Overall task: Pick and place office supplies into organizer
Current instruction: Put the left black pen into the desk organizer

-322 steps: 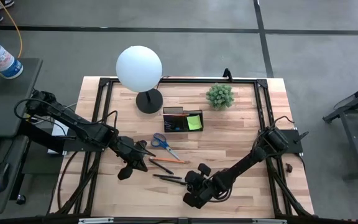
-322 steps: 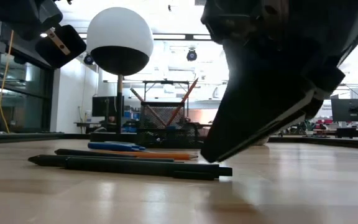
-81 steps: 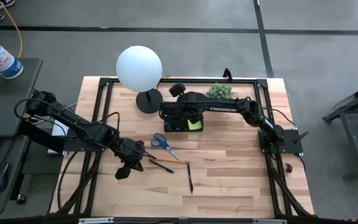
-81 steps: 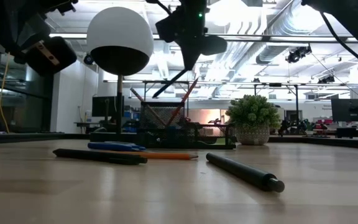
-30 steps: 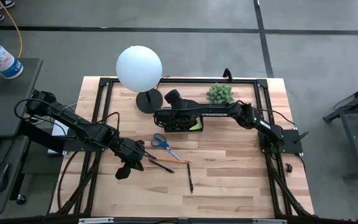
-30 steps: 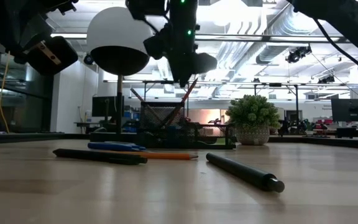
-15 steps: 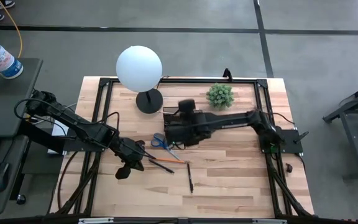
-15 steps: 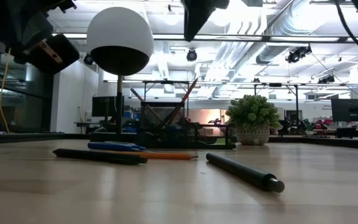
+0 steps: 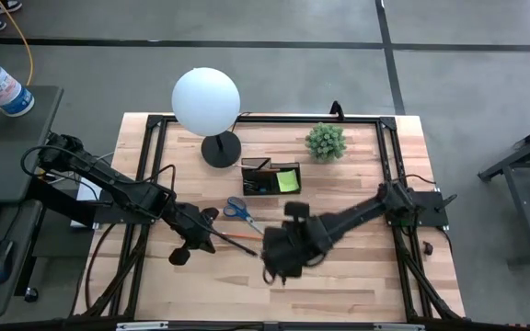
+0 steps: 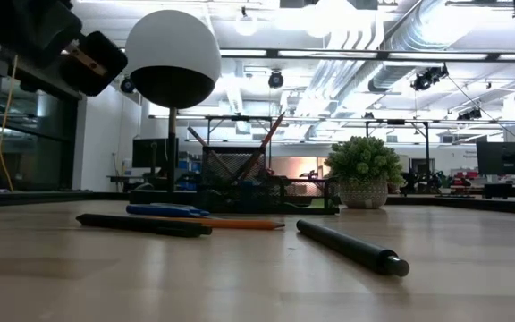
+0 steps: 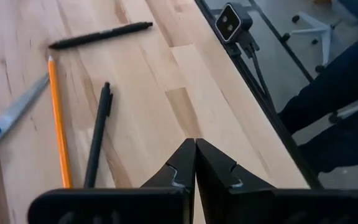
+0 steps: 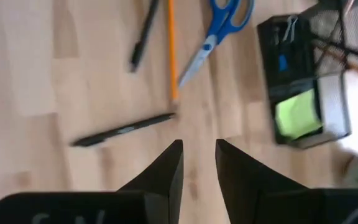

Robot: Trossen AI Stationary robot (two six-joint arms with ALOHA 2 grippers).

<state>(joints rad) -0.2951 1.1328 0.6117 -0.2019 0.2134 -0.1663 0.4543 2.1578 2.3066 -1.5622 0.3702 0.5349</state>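
Observation:
The black organizer stands mid-table with a lime-green pad in one compartment. Blue-handled scissors, an orange pencil and a black pen lie flat on the wood in front of it. A second black pen lies nearer the front edge; in the high view my arm hides it. My right gripper hangs open above the wood beside this pen, holding nothing. My left gripper is shut and empty, raised over the table's left side near the pencil.
A lamp with a white globe and round black base stands left of the organizer, and a small potted plant stands to its right. A black frame rail runs round the tabletop, with a small camera on the near rail.
My right gripper has left the organizer and swung toward the table's near edge, rolling as it went. It now hangs over the front pen and has risen out of the low view. My left wrist has rolled slightly in place. The supplies on the table have not moved, except the front pen, which earlier lay beside the other pen.

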